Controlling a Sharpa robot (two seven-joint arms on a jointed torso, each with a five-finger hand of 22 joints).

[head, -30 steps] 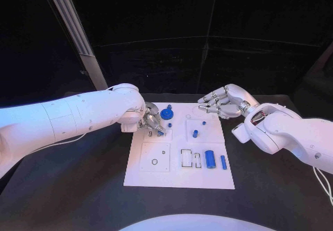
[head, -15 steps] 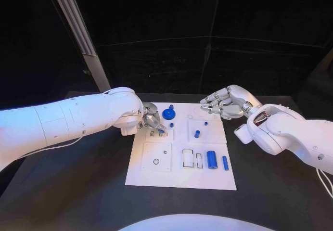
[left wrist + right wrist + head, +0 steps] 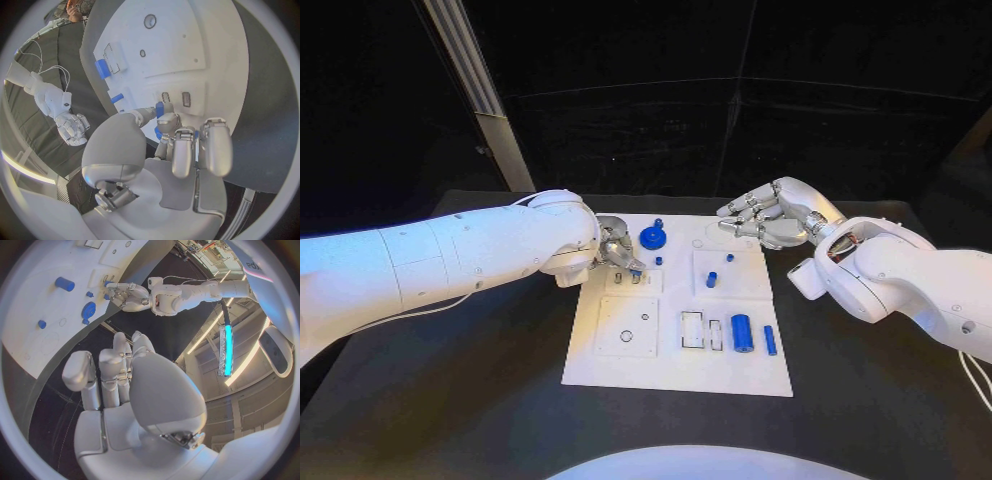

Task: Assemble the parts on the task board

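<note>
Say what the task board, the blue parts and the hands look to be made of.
Task board: matte white, probably plastic; flat, with even recessed outlines.
Blue parts: likely moulded or printed plastic; uniform colour, soft sheen.
Left hand and right hand: silvery, metal-looking segments with bright highlights; could be coated plastic.

Black table (image 3: 459,400) spreading under and around everything, pale slanted metal post (image 3: 480,95) rising behind the table's far left corner, dark panelled wall (image 3: 733,120) behind the table's far edge
</note>
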